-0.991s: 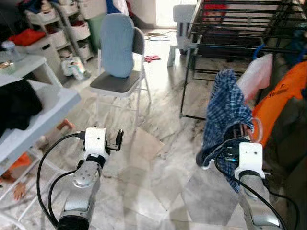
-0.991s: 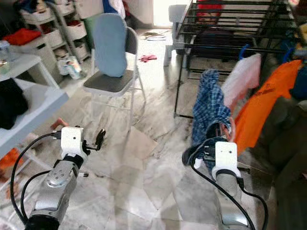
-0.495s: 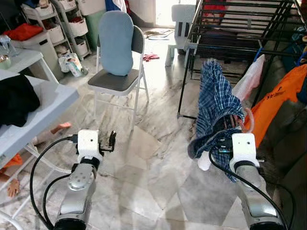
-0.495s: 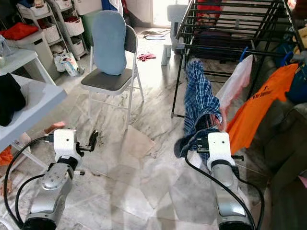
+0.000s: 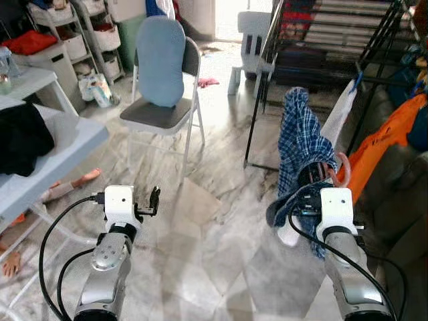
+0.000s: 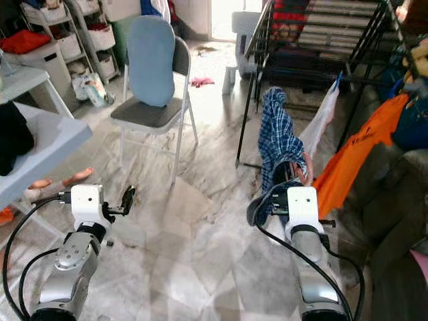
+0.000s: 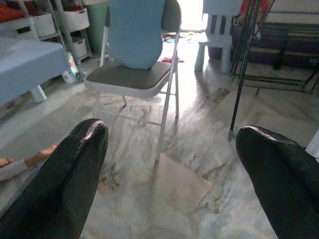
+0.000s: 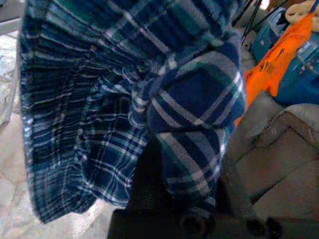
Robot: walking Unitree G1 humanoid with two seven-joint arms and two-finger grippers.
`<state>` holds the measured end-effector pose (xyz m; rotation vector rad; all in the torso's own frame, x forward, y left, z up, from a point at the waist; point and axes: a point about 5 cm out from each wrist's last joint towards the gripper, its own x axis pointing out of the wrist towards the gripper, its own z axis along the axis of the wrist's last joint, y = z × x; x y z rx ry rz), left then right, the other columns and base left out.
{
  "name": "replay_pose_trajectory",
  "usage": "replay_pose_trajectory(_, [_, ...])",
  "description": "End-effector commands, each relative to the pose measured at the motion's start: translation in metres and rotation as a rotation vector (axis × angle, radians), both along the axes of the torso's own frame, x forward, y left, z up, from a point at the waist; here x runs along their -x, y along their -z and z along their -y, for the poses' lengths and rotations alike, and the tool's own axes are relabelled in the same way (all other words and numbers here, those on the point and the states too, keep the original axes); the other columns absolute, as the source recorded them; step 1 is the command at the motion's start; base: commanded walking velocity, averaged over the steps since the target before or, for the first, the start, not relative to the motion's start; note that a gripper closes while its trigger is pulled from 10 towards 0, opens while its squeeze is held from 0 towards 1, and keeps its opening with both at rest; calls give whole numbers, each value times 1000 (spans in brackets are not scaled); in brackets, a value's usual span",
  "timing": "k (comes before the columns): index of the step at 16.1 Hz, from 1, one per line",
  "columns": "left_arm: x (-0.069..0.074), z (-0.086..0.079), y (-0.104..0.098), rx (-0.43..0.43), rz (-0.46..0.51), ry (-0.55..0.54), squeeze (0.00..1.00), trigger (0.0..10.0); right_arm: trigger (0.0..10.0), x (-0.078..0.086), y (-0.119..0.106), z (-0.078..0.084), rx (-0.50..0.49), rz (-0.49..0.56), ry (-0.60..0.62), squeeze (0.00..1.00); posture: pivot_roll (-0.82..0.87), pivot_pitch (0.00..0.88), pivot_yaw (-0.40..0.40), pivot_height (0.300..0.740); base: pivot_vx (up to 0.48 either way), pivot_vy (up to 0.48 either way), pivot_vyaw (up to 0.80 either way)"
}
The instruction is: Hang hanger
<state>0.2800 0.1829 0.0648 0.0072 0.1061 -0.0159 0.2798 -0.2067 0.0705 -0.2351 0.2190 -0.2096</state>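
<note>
Hanger: pinkish loop (image 5: 345, 167) peeking beside the blue plaid shirt (image 5: 302, 144), carried at the right gripper (image 5: 314, 177), just short of the black drying rack (image 5: 321, 40).
Right gripper: fingers buried in plaid cloth; cannot tell how they stand.
Why held high: likely to keep the shirt off the marble floor (image 5: 221, 227) and near rail height.
Long axis: shirt stands roughly upright, top toward the rack.
Left gripper (image 7: 169, 164): fingers spread apart, empty, facing the folding chair (image 5: 164, 87).

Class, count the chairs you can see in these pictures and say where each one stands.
2. A grey folding chair with a blue cushion stands on the floor ahead of the left gripper. A small white chair stands further back beside the black drying rack. Others may be hidden.
</note>
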Motion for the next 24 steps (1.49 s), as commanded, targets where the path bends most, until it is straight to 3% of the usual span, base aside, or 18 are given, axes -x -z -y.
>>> replay_pose_trajectory(1, [-4,-5,-4,-2,14,-3,0,10000,10000,-5,-7,-2,-11,27,-12,0,-111,0,13,740,442,0,0])
replay_pose_trajectory(4, [-6,-3,-4,0,11,2,0,10000,10000,-6,-8,0,-13,27,-5,0,-113,0,16,740,442,0,0])
replay_pose_trajectory(11, [-5,-5,-2,-3,-5,3,0,10000,10000,-4,-4,-5,-26,12,-11,0,-110,0,16,740,435,0,-702])
replay_pose_trajectory(14, [-5,-6,1,8,-32,-6,0,10000,10000,-4,-2,-4,-31,-3,-23,0,-110,0,17,740,368,301,0])
replay_pose_trajectory(24, [-6,-8,5,-21,-66,-32,0,10000,10000,-4,1,-10,-40,-17,-49,0,-110,0,21,740,0,470,0])
